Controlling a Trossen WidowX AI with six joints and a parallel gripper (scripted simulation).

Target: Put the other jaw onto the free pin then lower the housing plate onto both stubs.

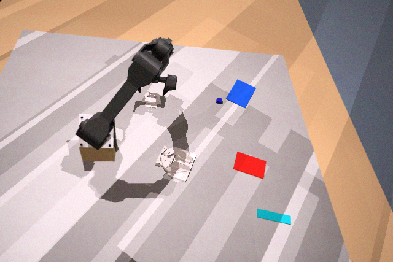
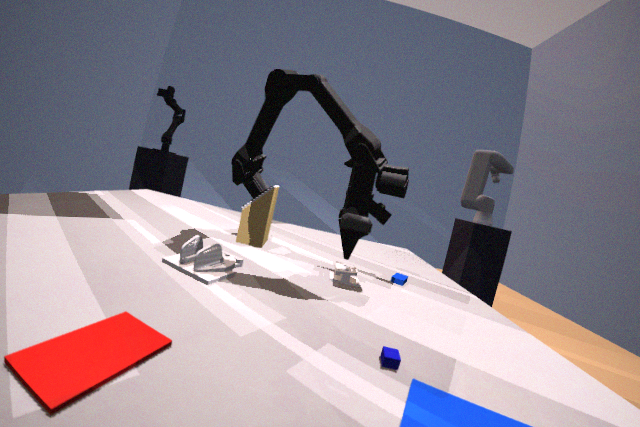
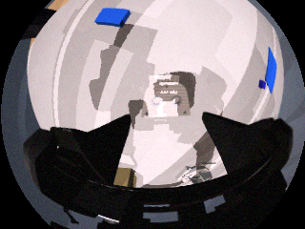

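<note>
Grey tabletop (image 1: 202, 240) (image 2: 289, 381) (image 3: 219, 38) | red slab (image 1: 249, 165) (image 2: 90, 357) flat | navy cube (image 1: 219, 100) (image 2: 390, 358) (image 3: 262, 84) beside blue slab (image 1: 241, 93) (image 2: 454, 409) (image 3: 271, 71)

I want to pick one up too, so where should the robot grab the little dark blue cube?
Probably by two opposite upright sides, with the hand coming straight down. The dark blue cube is small with flat sides, and the bigger blue plate beside it isn't touching.
</note>
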